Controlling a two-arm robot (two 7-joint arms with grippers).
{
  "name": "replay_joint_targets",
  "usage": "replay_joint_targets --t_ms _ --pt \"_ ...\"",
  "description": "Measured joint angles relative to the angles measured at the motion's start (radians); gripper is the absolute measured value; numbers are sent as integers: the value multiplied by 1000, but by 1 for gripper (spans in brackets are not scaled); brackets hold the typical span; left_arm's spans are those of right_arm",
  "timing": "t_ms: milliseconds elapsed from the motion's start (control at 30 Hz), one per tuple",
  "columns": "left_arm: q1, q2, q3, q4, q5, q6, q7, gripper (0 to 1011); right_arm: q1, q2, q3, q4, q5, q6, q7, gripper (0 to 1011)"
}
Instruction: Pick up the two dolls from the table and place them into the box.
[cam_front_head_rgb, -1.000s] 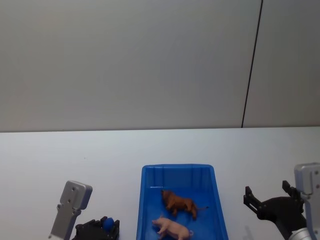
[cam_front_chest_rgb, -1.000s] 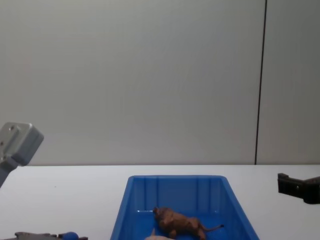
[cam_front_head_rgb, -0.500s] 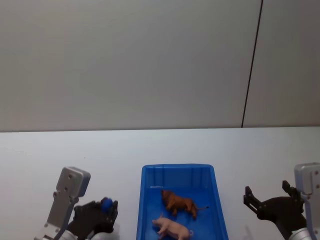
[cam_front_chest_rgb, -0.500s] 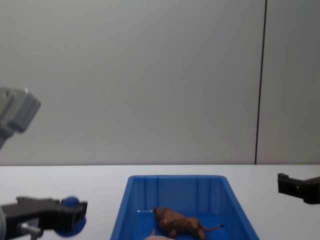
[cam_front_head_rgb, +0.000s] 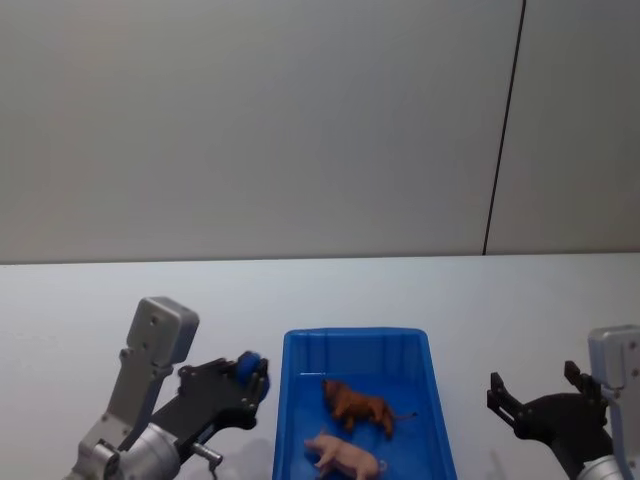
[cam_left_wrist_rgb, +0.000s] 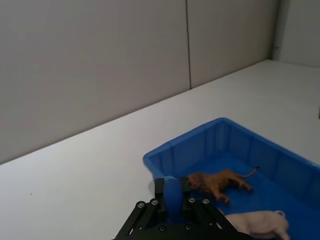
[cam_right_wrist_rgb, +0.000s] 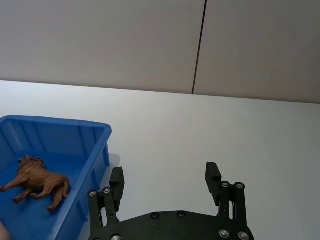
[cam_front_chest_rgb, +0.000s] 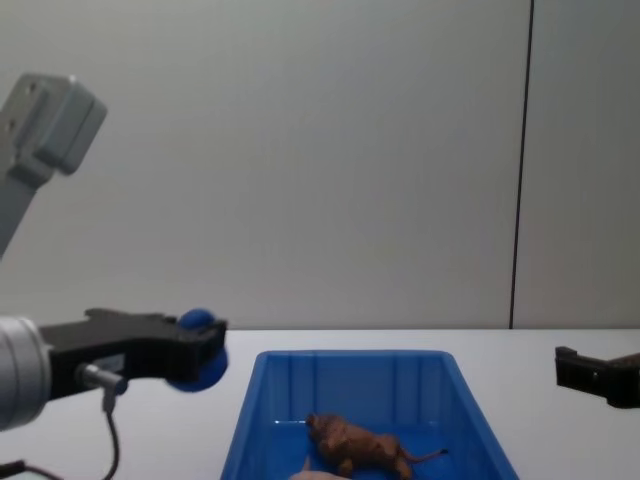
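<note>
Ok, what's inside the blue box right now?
Inside the box: the brown lion doll and, nearer the robot, the pink doll. The frame edge cuts off the box's near end.

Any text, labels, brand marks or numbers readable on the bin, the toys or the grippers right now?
None: no view shows any word, number or mark.
Blue box: plain walls and rim, no label.
Brown lion doll and pink doll: no markings.
Left gripper, clamped on a small blue object, and right gripper: no print legible.
</note>
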Motion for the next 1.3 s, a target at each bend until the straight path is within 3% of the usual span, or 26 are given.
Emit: replay_joint_targets --t_ms 700,1300 --pt "-75 -71 37 40 -7 -62 -254 132 0 0 0 0 0 0 0 1001" --pt "-98 -97 52 59 -12 -75 -324 124 0 0 0 0 0 0 0 1001"
